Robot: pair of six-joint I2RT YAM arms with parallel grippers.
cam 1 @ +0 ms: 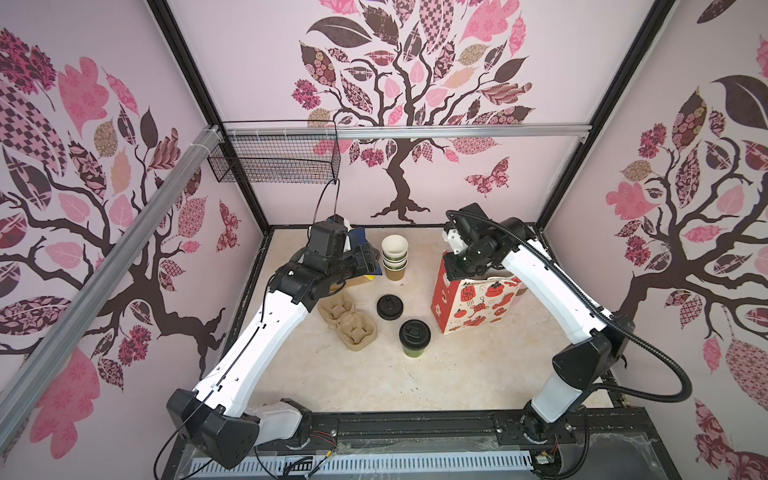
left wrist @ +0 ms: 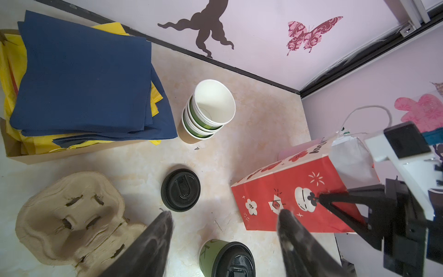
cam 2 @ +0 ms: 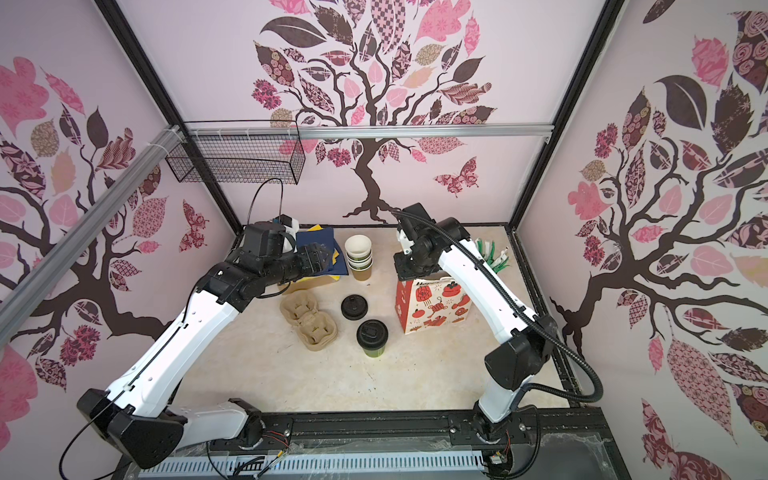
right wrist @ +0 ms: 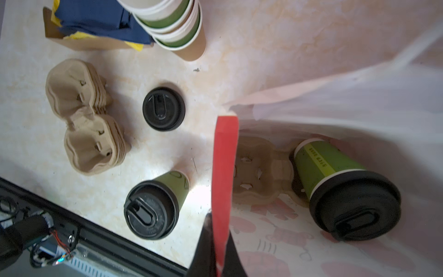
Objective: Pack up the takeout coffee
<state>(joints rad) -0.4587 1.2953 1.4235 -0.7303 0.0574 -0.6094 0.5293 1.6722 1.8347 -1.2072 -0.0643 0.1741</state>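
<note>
Red outside, white inside: gift bag (cam 1: 473, 301) stands upright on the table (cam 1: 457, 374), mouth open. Right end effector (right wrist: 217, 230) is pressed together on the bag's rim, pinching the red side wall between its fingers. First green cup (right wrist: 335, 182), black sip lid on, is down inside the bag and looks seated in one pocket of a pulp carrier (right wrist: 259, 172) on the bag floor. Second green cup (cam 1: 414, 337), lid on too, stands upright on the table just beside the bag, off its front corner on the left-arm side, not touching it. Left end effector (left wrist: 226, 214) is spread wide and hangs over the table on that same side of the bag, farther back. Loose black lid (cam 1: 390, 307) lies flat near the bag, between it and a stack of pulp carriers (cam 1: 347, 322). Stack of empty cups (cam 1: 394, 257) stands back from the bag on the same side, next to a box of blue napkins (left wrist: 81, 79).
</note>
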